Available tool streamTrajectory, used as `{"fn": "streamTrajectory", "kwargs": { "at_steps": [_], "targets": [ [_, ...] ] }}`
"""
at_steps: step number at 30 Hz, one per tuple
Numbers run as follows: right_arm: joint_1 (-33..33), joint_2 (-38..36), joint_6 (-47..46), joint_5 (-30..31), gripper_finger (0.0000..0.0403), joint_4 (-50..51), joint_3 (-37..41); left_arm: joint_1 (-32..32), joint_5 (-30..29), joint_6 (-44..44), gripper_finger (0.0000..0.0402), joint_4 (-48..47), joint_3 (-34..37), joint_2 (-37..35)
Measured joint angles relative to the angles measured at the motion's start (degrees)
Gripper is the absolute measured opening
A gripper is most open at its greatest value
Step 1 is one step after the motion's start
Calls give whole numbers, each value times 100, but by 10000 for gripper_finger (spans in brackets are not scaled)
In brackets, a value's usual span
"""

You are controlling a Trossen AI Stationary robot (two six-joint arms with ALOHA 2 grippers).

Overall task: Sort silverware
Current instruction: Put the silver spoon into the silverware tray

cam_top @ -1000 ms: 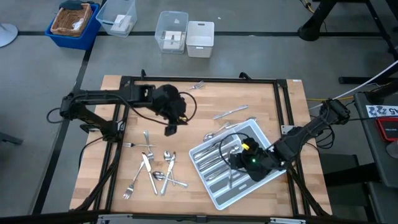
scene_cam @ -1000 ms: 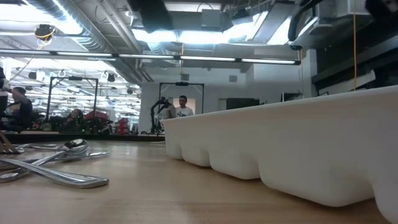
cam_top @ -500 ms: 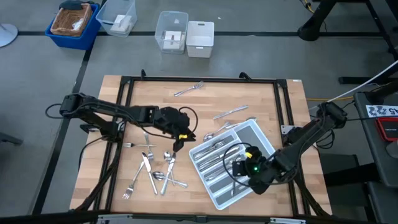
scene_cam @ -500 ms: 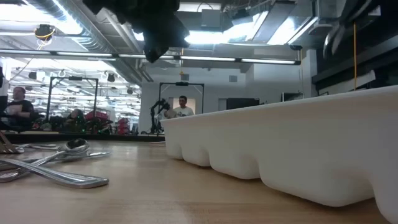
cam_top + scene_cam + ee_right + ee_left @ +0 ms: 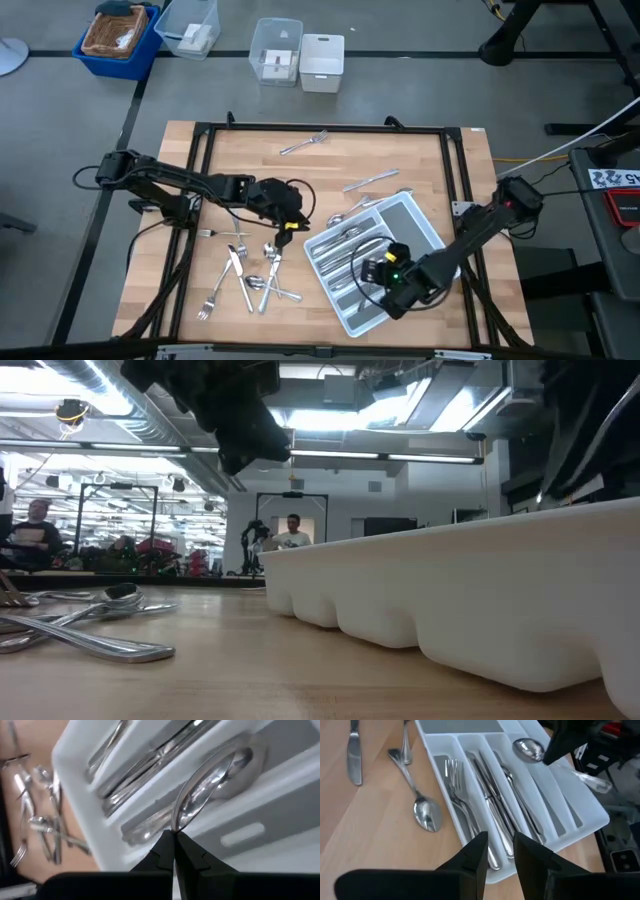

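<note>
The right hand [image 5: 173, 836] hangs over the near end of the grey tray [image 5: 425, 235], its fingers pinched fully together on a spoon [image 5: 210, 782] near the neck, at its bowl end. The spoon's bowl is in the air just ahead of that hand, above one tray compartment, beside compartments that already carry forks [image 5: 457, 785] and knives [image 5: 492, 795].

The left hand [image 5: 283, 222] hovers above the tabletop [image 5: 330, 170] between the tray and the loose silverware [image 5: 250, 275]. Its fingers [image 5: 472, 857] stand a narrow gap apart and hold nothing. The loose heap of forks, spoons and knives lies just below and to the side of that hand; a single spoon [image 5: 422, 807] lies ahead of its fingers, close to the tray wall. Two more pieces, a fork [image 5: 305, 142] and a knife [image 5: 372, 180], lie well apart from it toward the far edge of the tabletop.

Handling judgement: each piece is rigid metal, light, thin and polished, so it will likely slide or pivot between smooth fingers. It lies nearly flat on the wood, leaving little edge to catch. Take hold across the handle, near the middle, where the section is narrow and the balance is even. Avoid the bowl, tines or blade. Pieces crossing in the heap may drag neighbours along; choose an outlying piece first.
</note>
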State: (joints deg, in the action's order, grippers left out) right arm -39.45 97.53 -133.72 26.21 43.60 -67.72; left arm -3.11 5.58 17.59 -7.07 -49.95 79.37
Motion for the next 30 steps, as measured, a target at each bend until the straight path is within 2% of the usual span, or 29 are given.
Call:
{"fn": "streamTrajectory", "kwargs": {
  "at_steps": [7,15,30],
  "targets": [
    [286,282,1,-30,5,-404,2,2,9,-144,82,-11,0,0],
    [274,283,-1,-205,5,-857,2,2,18,-207,82,-53,-2,0],
    [719,412,0,-412,5,-756,2,-4,21,-425,82,-128,-2,-2]
  ]
}}
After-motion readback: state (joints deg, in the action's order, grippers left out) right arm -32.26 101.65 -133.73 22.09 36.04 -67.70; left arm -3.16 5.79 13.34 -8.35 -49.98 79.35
